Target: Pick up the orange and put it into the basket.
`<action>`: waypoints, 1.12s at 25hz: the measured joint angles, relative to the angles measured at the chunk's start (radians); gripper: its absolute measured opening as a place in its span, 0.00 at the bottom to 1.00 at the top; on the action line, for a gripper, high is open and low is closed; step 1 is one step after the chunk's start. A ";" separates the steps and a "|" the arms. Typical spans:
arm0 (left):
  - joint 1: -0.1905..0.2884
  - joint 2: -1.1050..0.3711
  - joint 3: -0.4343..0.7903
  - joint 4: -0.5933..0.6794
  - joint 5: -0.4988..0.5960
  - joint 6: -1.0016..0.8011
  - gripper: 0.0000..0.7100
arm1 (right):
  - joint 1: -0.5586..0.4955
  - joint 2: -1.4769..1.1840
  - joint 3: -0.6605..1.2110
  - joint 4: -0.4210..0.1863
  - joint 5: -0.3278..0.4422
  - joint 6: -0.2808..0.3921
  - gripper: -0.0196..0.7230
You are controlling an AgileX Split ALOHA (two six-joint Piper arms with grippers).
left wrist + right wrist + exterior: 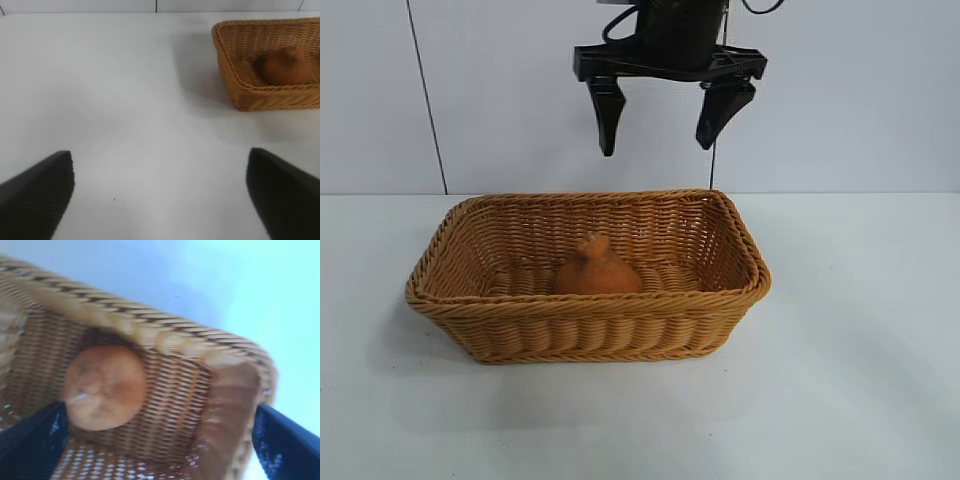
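Observation:
The orange (597, 272) lies inside the basket (500, 305), on its floor near the middle, knobby neck up. High above the basket my right gripper (657, 148) hangs open with nothing between its fingers. Its wrist view looks down on the orange (105, 387) against the basket's woven wall (150, 332), with the right gripper (161, 407) spread wide and clear of the fruit. My left gripper (160, 155) is open over bare table, well away from the basket (225, 55), where the orange (287, 66) shows. The left arm is outside the exterior view.
The basket stands on a white table (860, 380) that runs back to a pale wall (500, 90). Bare table lies on all sides of the basket.

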 joint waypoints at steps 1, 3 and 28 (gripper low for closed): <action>0.000 0.000 0.000 0.000 0.000 0.000 0.94 | -0.032 0.000 0.000 -0.001 0.000 0.000 0.96; 0.000 0.000 0.000 0.000 0.000 0.000 0.94 | -0.097 0.000 0.000 -0.004 0.000 -0.001 0.96; 0.000 0.000 0.000 0.001 0.000 0.000 0.94 | -0.460 -0.052 0.087 0.031 0.000 -0.046 0.96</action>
